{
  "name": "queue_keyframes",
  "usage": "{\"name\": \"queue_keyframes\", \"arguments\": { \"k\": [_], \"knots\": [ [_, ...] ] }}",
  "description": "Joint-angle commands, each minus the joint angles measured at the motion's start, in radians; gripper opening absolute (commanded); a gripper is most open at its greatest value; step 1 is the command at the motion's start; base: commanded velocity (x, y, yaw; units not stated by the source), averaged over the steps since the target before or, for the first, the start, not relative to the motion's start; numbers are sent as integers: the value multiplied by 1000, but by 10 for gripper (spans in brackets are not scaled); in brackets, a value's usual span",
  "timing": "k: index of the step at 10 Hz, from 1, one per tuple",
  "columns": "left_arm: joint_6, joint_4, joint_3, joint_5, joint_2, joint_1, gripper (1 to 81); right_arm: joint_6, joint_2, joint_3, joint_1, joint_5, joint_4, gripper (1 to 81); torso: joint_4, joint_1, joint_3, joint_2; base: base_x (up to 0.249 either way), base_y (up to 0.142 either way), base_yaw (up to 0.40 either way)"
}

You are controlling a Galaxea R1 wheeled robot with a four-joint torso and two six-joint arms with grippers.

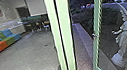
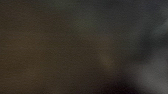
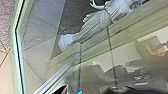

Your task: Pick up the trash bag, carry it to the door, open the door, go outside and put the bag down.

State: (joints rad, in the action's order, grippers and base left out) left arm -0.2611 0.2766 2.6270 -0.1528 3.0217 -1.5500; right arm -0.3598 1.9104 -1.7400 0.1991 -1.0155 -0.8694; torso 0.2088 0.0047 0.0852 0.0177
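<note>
- Trash bag: position cannot be told.
- Green-framed glass door (image 1: 96, 14), right of the head frame: leaf stands ajar, opening onto stone paving (image 1: 85, 64). Passage, as judged, calls for steady pressure on the rigid frame rather than the pane (image 3: 37, 47), with the base centred in the gap.
- Pale door posts (image 1: 66, 32), centre: the edge to clear; a wide turn risks snagging arm or load.
- Right arm: wrist apparently rolled sideways close to the glass, since the winged angel statue (image 1: 126, 35) lies aslant at the upper centre of its view.
- Grippers: whether clenched, released or grasping cannot be told.
</note>
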Motion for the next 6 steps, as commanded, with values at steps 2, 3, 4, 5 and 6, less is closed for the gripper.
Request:
{"name": "queue_keyframes", "arguments": {
  "k": [2, 3, 4, 5, 6],
  "knots": [
    [-7, 4, -13, -87, -1, 23, 10, 1, 95, -213, -5, 17, 528, 811, 0, 0, 0, 0, 0, 0, 0],
    [-7, 4, -13, -84, -3, 23, 10, 2, 101, -191, 54, 32, 631, 811, 0, 0, 0, 0, 0, 0, 0],
    [-9, 1, -13, -79, 0, 23, 10, 4, 112, -170, 122, 64, 721, 811, 0, 0, 0, 0, 0, 0, 0],
    [-10, 1, -13, -76, 0, 23, 10, 4, 123, -134, 205, 94, 793, 811, 0, 0, 0, 0, 0, 0, 0],
    [-12, -2, -13, -76, 0, 23, 10, 4, 124, -101, 278, 145, 840, 811, 0, 0, 0, 0, 0, 0, 0]
  ]
}}
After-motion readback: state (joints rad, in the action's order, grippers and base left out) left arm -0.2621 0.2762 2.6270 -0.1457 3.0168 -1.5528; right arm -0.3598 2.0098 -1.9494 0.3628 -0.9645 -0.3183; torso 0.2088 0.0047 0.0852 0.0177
